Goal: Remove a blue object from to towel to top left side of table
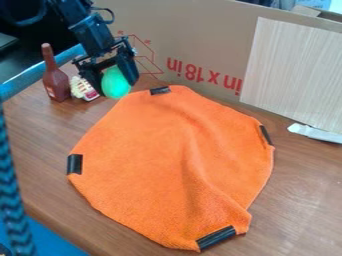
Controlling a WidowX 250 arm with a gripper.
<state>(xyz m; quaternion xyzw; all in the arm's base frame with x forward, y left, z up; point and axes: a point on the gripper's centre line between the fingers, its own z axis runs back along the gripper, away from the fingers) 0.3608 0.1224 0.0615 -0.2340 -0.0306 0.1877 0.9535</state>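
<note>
hanging, the green ovoid (116,84) has a seemingly upright long axis.

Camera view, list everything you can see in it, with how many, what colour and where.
Egg-shaped object: one, green, between the jaws
Bottle: one, reddish-brown, upper left
Small item: one, cream and red, beside bottle
Towel: one, orange, centre
Strips: four, black, towel's edges
Table: one, brown, beneath towel
Cardboard: one, brown, behind table
Panel: one, pale wood-grain, upper right
Flat piece: one, white, right edge
Bar: one, blue, upper left
Braided cord: one, dark blue, left edge
Arm: one, black, top left
Gripper: one, black, upper left
</note>
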